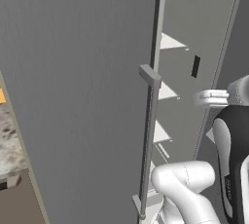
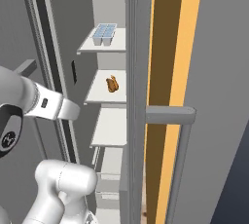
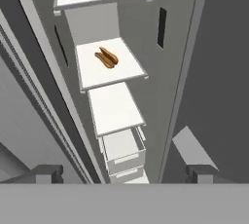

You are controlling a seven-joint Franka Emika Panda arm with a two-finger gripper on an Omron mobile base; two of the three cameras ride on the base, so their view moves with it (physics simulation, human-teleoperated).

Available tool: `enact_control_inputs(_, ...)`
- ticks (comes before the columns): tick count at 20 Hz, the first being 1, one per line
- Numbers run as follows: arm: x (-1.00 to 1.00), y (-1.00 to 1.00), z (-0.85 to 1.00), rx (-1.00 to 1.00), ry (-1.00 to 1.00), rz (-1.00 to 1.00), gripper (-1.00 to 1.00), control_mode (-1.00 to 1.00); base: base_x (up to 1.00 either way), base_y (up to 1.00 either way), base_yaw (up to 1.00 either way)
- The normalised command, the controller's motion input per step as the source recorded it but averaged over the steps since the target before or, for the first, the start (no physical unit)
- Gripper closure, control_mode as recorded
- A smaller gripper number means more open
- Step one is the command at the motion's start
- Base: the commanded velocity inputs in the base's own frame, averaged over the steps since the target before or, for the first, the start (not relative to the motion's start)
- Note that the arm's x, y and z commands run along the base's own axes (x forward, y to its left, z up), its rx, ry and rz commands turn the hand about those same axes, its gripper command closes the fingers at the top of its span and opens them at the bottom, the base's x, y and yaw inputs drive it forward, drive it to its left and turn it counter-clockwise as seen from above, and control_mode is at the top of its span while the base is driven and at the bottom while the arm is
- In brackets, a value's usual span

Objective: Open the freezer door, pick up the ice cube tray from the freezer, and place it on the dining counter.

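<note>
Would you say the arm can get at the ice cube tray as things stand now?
Probably yes: the freezer door stands open, and the ice cube tray sits exposed on the top shelf, though well above the open gripper.

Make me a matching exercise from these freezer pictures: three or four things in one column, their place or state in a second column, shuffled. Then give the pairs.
Things:
1. ice cube tray
2. brown food item
3. freezer door
4. tool

Places or states:
A. swung open, bar handle facing the left base camera
B. on the top shelf
C. open, holding nothing, facing the shelves
D. on the shelf just below the top one

Pairs: 1-B, 2-D, 3-A, 4-C
</note>
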Motion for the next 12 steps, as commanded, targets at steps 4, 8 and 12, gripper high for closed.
enact_control_inputs(4, 0.00, 0.00, 0.12, 0.17, -0.12, -0.08, -1.00, -1.00, 0.00, 0.00, 0.00)
enact_control_inputs(8, 0.00, 0.00, 0.17, 0.18, -0.13, -0.09, -1.00, -1.00, 0.00, 0.00, 0.00)
enact_control_inputs(12, 0.01, 0.00, 0.28, 0.19, -0.09, -0.11, -1.00, -1.00, 0.00, 0.00, 0.00)
